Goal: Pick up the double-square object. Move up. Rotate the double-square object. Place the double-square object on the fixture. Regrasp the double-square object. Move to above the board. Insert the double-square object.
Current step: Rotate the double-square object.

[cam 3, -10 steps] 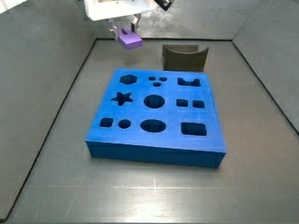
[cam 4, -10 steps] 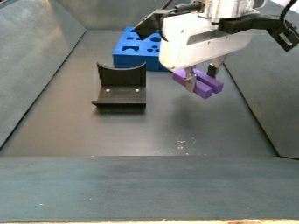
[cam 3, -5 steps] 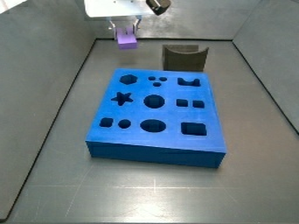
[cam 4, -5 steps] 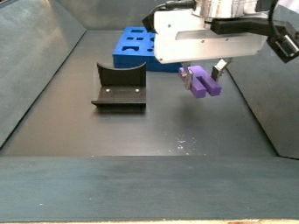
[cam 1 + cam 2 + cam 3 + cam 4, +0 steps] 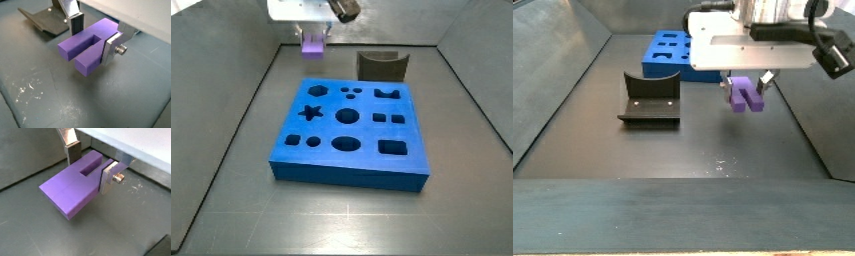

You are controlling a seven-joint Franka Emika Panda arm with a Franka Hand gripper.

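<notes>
Dull grey metal flooring, lightly scratched, is lying under everything you are working with, walled in by slanted grey panels. Your pincer (image 5: 93, 36) is hanging in the air above the bare floor, clenched on the double-square object (image 5: 89, 46): the two flat silver fingers (image 5: 108, 177) are pressing its sides, one on each flank, as both wrist views show. The piece (image 5: 72, 188) is a matte lavender block with crisp edges and a long slot cut into it from one end, so that it is reading as two joined prongs. In a side view it (image 5: 748, 93) is dangling below the white pincer body, clear of the floor and well apart from the fixture (image 5: 649, 101), a dark olive-grey holder with raised side walls and a flat base. In a side view the piece (image 5: 313, 42) is hovering beyond the far edge of the board (image 5: 350, 132), a bright-blue slab with dark cut-outs shaped as a star, circles, squares and a hexagon; the fixture (image 5: 382, 66) is sitting near the board's far right corner. Compared with a second ago, the piece is hanging about as high but is turned differently, while the board and the fixture are staying put.
</notes>
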